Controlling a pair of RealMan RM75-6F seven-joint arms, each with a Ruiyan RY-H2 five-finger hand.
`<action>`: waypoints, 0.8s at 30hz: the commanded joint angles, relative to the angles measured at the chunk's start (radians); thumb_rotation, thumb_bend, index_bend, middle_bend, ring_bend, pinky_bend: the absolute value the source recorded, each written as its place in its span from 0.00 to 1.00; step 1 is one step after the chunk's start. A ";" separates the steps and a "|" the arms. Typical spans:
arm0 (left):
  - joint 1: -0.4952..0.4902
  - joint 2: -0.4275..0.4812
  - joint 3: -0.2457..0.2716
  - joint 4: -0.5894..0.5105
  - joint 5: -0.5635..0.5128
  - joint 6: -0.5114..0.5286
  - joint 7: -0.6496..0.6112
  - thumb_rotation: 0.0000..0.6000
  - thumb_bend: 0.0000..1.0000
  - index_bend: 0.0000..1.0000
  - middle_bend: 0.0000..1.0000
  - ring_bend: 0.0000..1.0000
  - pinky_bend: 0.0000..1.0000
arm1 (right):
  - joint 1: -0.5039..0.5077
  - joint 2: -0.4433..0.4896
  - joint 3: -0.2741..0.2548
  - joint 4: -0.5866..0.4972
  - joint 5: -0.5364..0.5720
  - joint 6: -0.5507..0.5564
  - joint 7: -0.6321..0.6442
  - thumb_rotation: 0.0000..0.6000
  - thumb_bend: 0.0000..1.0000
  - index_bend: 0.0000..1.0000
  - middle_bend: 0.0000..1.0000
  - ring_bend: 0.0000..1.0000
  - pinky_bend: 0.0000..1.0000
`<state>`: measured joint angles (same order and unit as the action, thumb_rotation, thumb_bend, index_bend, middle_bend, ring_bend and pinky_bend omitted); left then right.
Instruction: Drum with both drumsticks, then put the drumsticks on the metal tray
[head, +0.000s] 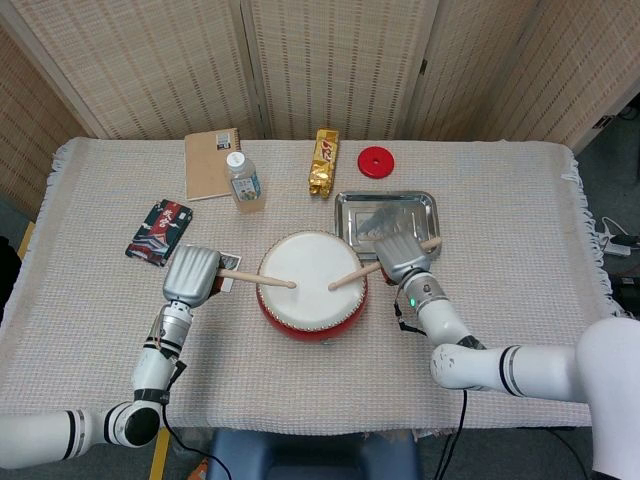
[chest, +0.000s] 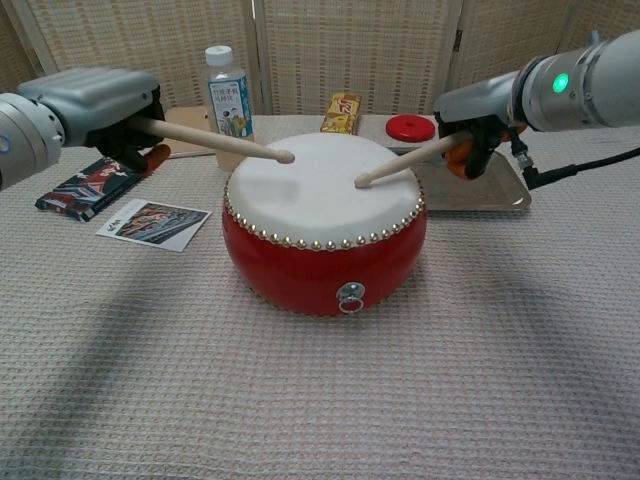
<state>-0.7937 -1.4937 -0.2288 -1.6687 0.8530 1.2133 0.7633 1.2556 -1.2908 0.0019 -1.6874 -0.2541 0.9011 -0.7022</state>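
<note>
Right hand (chest: 478, 112) gripping drumstick (chest: 400, 164) on drum (chest: 322, 210)

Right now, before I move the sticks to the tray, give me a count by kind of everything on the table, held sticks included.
Drum: 1
Drumsticks, left and right: 2
Metal tray: 1
Bottle: 1
Notebook: 1
Gold snack packet: 1
Red disc: 1
Dark patterned packet: 1
Photo card: 1
Total: 10

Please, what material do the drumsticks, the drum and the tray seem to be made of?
Drumsticks: likely bare wood, pale and matte. Drum: white matte skin on top, glossy red body with metal studs, probably lacquered wood. Tray: metal, since it is silvery and reflective.
</note>
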 joint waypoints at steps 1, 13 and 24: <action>-0.024 -0.059 0.031 0.069 -0.029 -0.023 0.053 1.00 0.54 1.00 1.00 1.00 1.00 | -0.042 0.107 0.065 -0.116 -0.097 0.026 0.093 1.00 0.86 1.00 1.00 1.00 1.00; -0.003 0.018 -0.015 -0.018 0.015 0.057 0.022 1.00 0.54 1.00 1.00 1.00 1.00 | -0.040 0.005 -0.007 0.015 -0.057 -0.048 0.030 1.00 0.86 1.00 1.00 1.00 1.00; -0.025 -0.066 0.006 0.055 -0.040 0.009 0.036 1.00 0.54 1.00 1.00 1.00 1.00 | -0.062 0.066 0.065 -0.066 -0.124 0.013 0.081 1.00 0.86 1.00 1.00 1.00 1.00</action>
<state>-0.8095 -1.5316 -0.2337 -1.6418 0.8356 1.2432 0.7910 1.2107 -1.2920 0.0314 -1.6810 -0.3262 0.8872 -0.6632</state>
